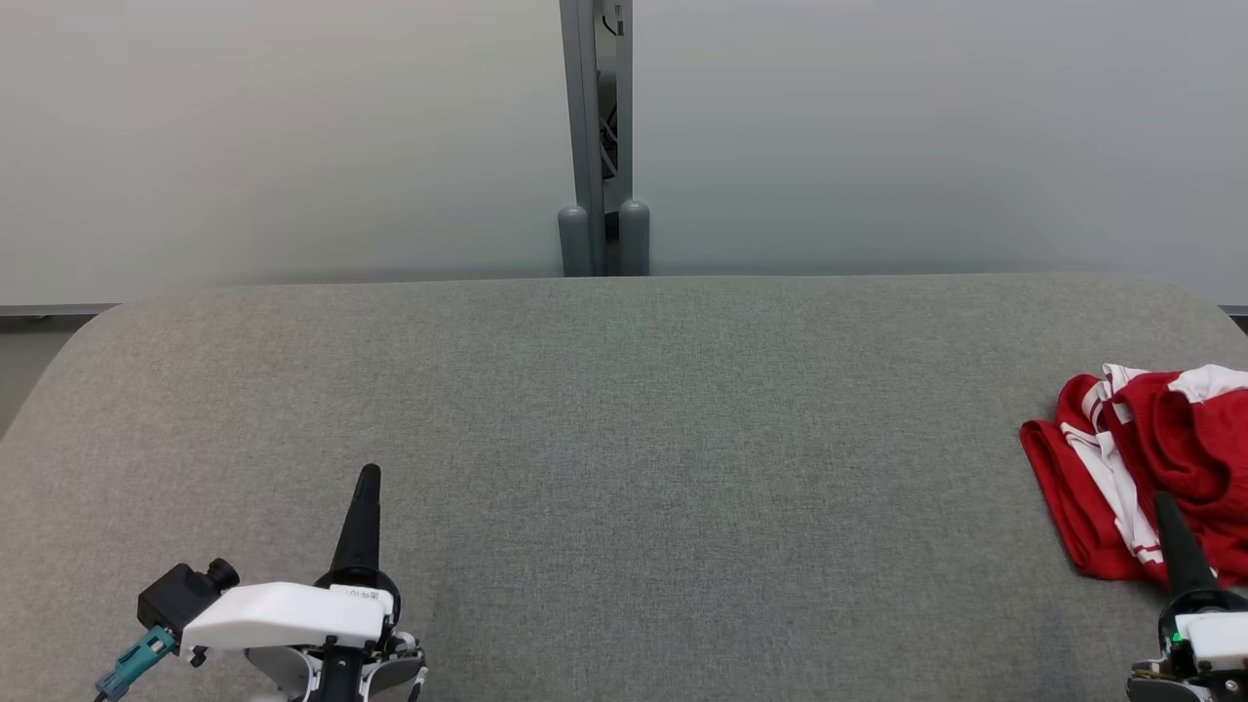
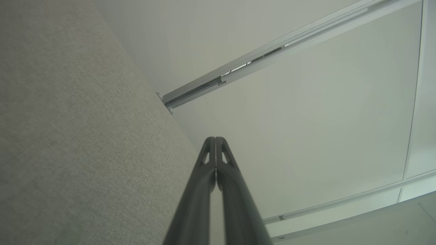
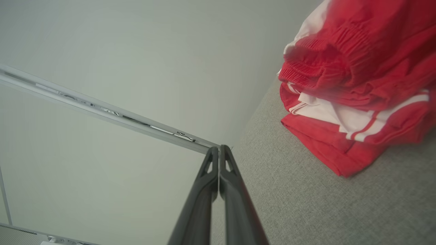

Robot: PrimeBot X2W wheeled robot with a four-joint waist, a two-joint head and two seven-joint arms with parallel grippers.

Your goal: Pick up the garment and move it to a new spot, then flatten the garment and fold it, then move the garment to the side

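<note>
The garment [image 1: 1141, 468] lies on the table [image 1: 624, 439] at its right edge. The left gripper [image 1: 369, 478] is near left, the right gripper [image 1: 1163, 505] near right, beside the garment. A post [image 1: 597, 146] stands behind the table, centre.

A wide table [image 1: 624, 439] covered in grey woven cloth, its far corners rounded, stands before pale blank wall panels [image 1: 273, 146], with a grey upright post [image 1: 597, 136] rising just behind its far edge.
</note>
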